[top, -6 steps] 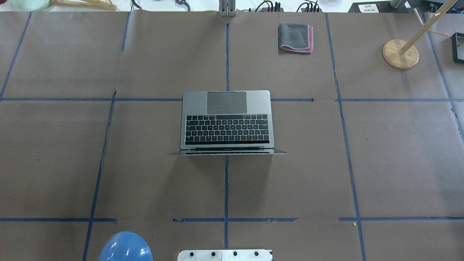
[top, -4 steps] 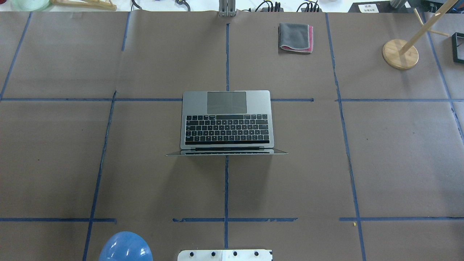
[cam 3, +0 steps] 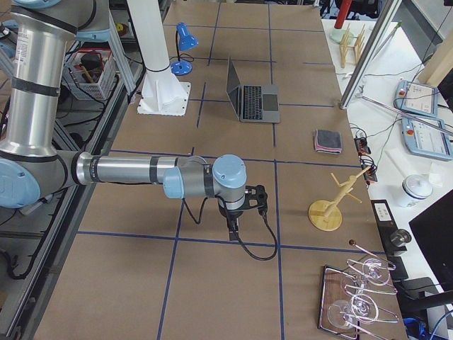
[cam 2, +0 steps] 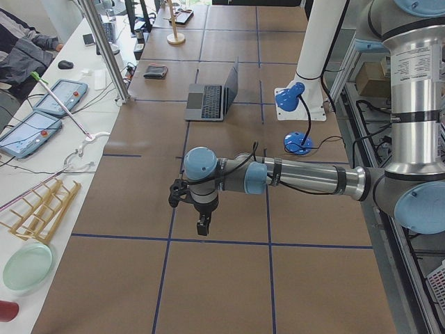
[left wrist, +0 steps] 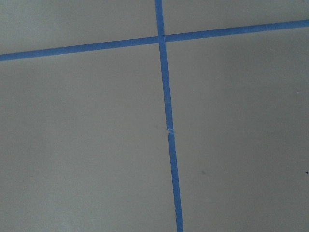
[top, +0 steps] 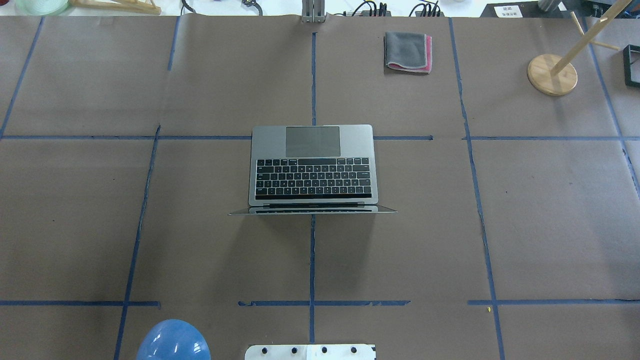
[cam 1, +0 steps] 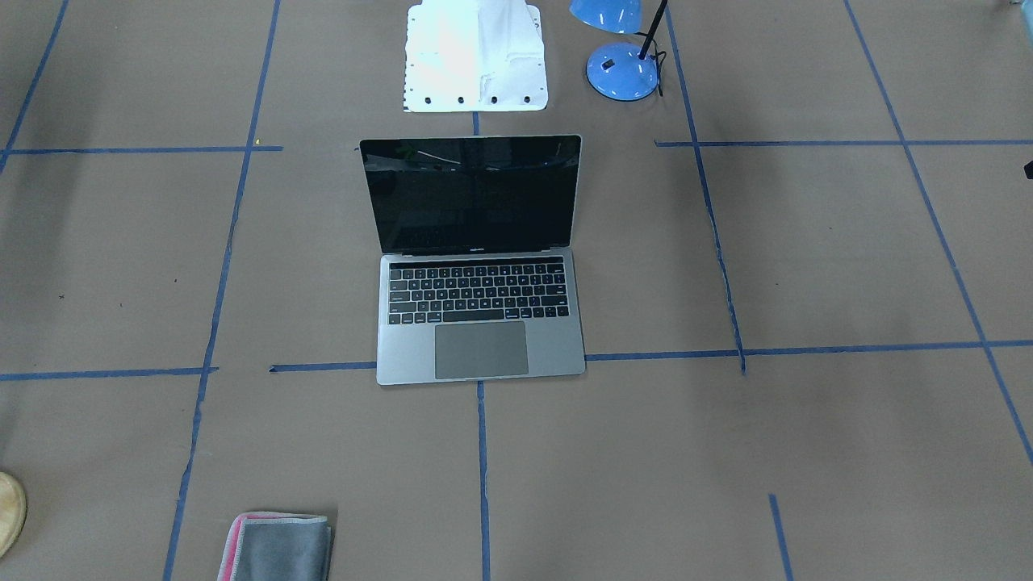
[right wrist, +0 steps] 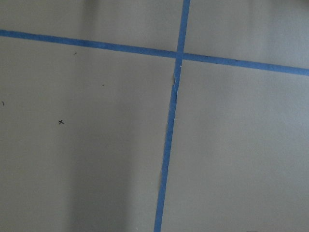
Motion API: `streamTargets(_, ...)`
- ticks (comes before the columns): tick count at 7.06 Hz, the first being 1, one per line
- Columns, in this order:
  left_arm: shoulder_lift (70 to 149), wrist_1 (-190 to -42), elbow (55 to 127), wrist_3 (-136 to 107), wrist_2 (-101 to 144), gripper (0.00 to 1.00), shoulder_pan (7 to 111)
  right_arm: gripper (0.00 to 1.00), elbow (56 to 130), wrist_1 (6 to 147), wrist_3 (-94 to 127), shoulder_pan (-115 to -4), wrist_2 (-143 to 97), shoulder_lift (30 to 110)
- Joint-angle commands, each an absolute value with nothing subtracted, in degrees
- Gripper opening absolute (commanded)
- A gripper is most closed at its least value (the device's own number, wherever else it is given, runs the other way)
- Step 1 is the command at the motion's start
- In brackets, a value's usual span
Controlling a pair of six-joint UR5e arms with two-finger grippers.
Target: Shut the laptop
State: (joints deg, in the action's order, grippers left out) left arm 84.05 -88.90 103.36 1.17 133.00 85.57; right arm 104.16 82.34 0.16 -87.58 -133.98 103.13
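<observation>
One laptop (top: pixel 312 165) sits open at the middle of the table, hinge toward the robot's edge and trackpad toward the operators' edge. It has a slim space-grey body, black keys and a big grey trackpad. The lid stands about upright and the glossy screen is black.

Moving outward, there is one blue desk lamp (cam 1: pixel 621 68) by the robot's edge and one folded grey cloth with a pink edge (top: pixel 407 51) at the operators' edge. One wooden stand (top: pixel 551 74) is near the far right corner.

There are two grippers. The left gripper (cam 2: pixel 201 226) hangs over bare paper toward the left end, the right gripper (cam 3: pixel 233 228) toward the right end, both well apart from the laptop. I cannot tell how far either is open, but neither holds anything.
</observation>
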Motion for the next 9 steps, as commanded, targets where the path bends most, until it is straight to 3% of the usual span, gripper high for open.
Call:
streamTargets(1, 90.1, -88.5, 102.3, 0.9, 131.9, 1.0, 85.6, 0.99, 104.2, 74.6, 2.9, -86.8, -137.2, 102.7)
streamTargets(6, 89.6, -99.3, 103.7, -6.2, 133.9, 0.99, 79.0, 0.98, 106.1, 72.8, 6.0, -80.0, -141.2, 100.5)
streamTargets(9, 86.2, -120.7, 103.7, -29.7, 133.9, 0.99, 69.8, 0.98, 106.3, 46.8, 37.5, -68.7, -141.0, 101.8)
